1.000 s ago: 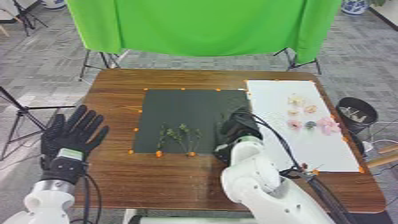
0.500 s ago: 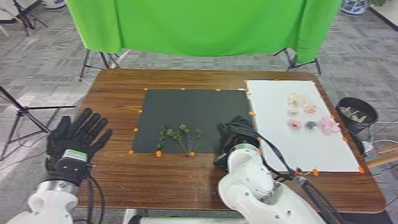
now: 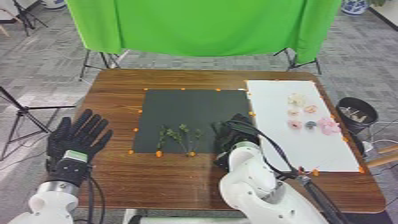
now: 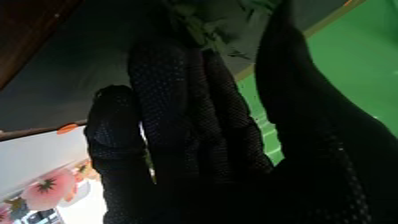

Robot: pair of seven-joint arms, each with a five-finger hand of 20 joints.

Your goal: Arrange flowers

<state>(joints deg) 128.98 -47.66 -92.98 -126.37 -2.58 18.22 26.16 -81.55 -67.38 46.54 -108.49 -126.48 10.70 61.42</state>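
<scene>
A dark bin (image 3: 359, 127) stands just outside the bench's (image 3: 160, 187) right edge, pale pieces (image 3: 354, 116) inside it. Along that edge lies a white sheet (image 3: 275, 100) carrying pale blossoms (image 3: 296, 100), a pink flower (image 3: 330, 126) and a grey-blue flower (image 3: 311, 124). Left of it is a black sheet (image 3: 195, 107), with green sprigs (image 3: 182, 134) towards its near edge and a bare stretch between them and its far edge. Orange tabs (image 3: 159, 154) run along the sheets' edges. The right hand (image 3: 233, 137) is over the black sheet's near right corner, right of the sprigs; the right wrist view shows its fingers extended, released, thumb apart, and the pink flower's dark centre. The left hand (image 3: 75, 140) is at the bench's left edge, fingers spread, released.
</scene>
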